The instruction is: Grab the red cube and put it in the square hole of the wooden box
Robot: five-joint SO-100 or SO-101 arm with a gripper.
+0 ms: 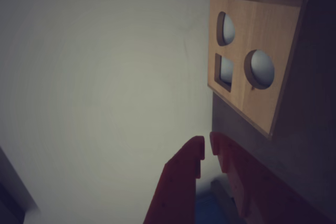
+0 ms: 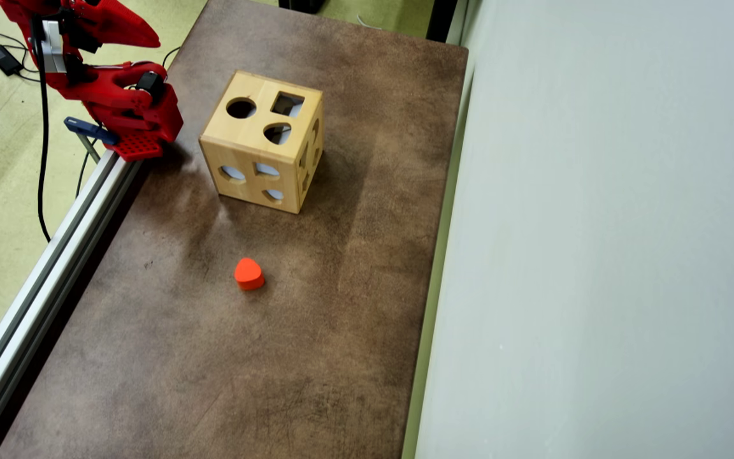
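Sitting on my mottled brown table [image 2: 354,268], the wooden box [image 2: 264,141] is a smooth pale-tan cube, its faces pierced with cutouts — on top a round one, a rounded-triangle one, and the square hole [image 2: 287,104] with straight edges. Nearer the camera in the overhead view lies an orange-red block [image 2: 249,273] with a rounded triangular outline, well apart from the box. I see no red cube in either view. My red plastic arm [image 2: 109,95] is folded back at the table's upper left corner, beside an aluminium rail [image 2: 55,261]. From the wrist view the gripper [image 1: 207,149] has its jaws nearly together and grasps nothing — the box's pierced face [image 1: 252,64] stands above and right of the tips.
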